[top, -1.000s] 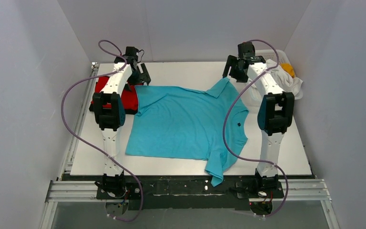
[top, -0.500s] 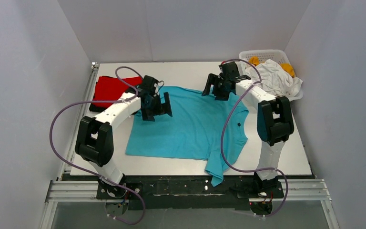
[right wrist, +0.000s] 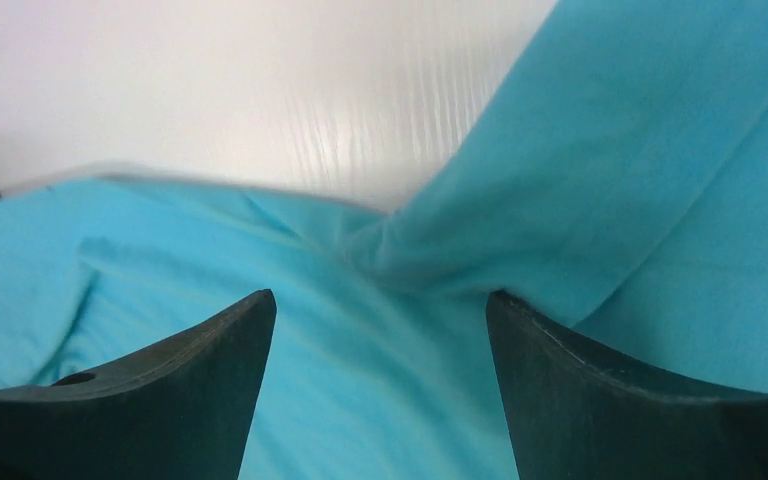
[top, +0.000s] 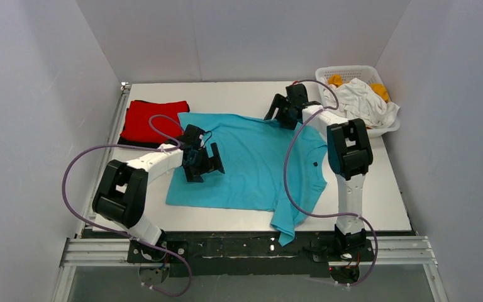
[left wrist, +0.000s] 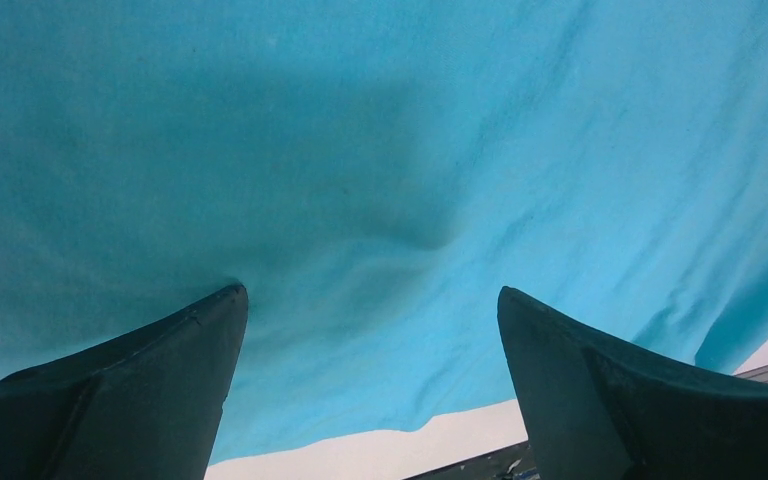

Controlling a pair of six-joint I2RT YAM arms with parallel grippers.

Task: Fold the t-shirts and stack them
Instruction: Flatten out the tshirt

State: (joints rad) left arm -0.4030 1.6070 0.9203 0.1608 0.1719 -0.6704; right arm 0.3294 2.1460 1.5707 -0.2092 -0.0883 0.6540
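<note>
A turquoise t-shirt [top: 251,160] lies spread flat on the white table, one sleeve [top: 284,228] hanging over the near edge. My left gripper [top: 204,162] is open low over the shirt's left part; the left wrist view shows mostly turquoise cloth [left wrist: 380,150] between its open jaws [left wrist: 372,300]. My right gripper [top: 280,113] is open over the shirt's far edge, where a flap of cloth [right wrist: 600,150] lies folded over, between its jaws [right wrist: 380,300]. A folded red t-shirt [top: 156,119] rests on a black one [top: 127,142] at the back left.
A white lattice basket [top: 352,69] stands at the back right corner, holding a white t-shirt [top: 361,97] and an orange one [top: 335,80]. Grey walls close in the table on three sides. The black rail [top: 239,246] runs along the near edge.
My left gripper has moved from the back left corner, by the red shirt, nearer and onto the turquoise shirt's left part. My right gripper has come left and down to the shirt's far edge.
</note>
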